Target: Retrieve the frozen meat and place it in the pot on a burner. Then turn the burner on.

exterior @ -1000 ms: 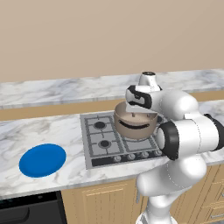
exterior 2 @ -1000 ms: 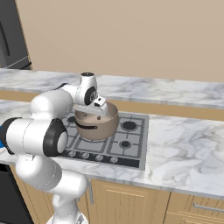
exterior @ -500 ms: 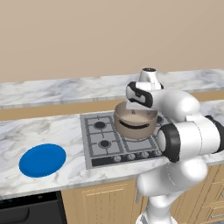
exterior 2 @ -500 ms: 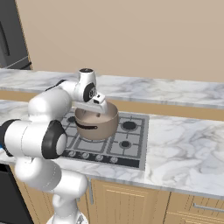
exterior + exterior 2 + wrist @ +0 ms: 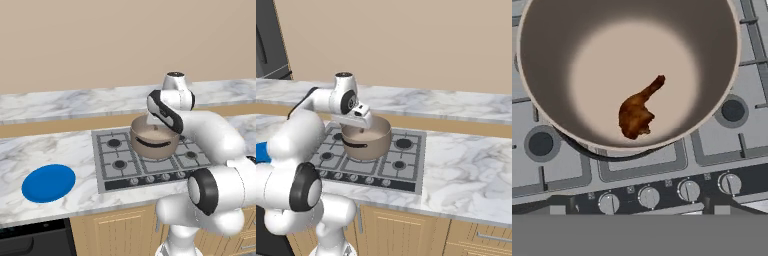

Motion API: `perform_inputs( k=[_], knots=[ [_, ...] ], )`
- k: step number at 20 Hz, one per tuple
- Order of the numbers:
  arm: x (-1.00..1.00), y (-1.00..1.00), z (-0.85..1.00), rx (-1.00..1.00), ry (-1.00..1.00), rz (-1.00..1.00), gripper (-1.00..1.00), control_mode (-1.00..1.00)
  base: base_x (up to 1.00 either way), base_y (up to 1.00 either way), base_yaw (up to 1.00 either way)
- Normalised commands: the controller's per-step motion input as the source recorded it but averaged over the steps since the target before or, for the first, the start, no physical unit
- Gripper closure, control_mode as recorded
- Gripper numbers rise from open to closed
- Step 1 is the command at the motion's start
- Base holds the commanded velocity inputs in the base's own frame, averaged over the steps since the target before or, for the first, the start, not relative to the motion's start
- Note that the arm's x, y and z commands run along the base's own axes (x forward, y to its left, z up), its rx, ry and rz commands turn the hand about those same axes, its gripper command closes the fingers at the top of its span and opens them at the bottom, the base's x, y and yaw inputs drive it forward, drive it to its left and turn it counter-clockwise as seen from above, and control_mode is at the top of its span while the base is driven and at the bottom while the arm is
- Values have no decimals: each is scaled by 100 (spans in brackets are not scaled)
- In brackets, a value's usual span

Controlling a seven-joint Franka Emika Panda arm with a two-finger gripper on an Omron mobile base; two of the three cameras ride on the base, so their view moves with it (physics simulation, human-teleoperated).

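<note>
Meat [image 5: 637, 112]: lying in pot [image 5: 154, 145] on burner. Gripper [image 5: 362, 126]: above pot; opening cannot be told. Risk: wrong knob [image 5: 648, 196] chosen lights another burner.

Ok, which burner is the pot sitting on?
The middle one. The pot covers it, while a bare burner shows on one side and another bare burner on the other.

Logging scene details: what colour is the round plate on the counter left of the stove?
Solid bright blue; the plate shows best in the left base view.
</note>
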Motion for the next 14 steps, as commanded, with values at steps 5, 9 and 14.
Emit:
perform_inputs(
  k=[5, 9, 14],
  knots=[
    [-100, 0, 1, -4, -4, 1, -100, -100, 0, 0, 0],
    [-48, 3, -2, -1, -2, 1, -100, -100, 0, 0, 0],
    [-10, 0, -28, 0, 0, 0, -100, -100, 0, 0, 0]
  ],
)
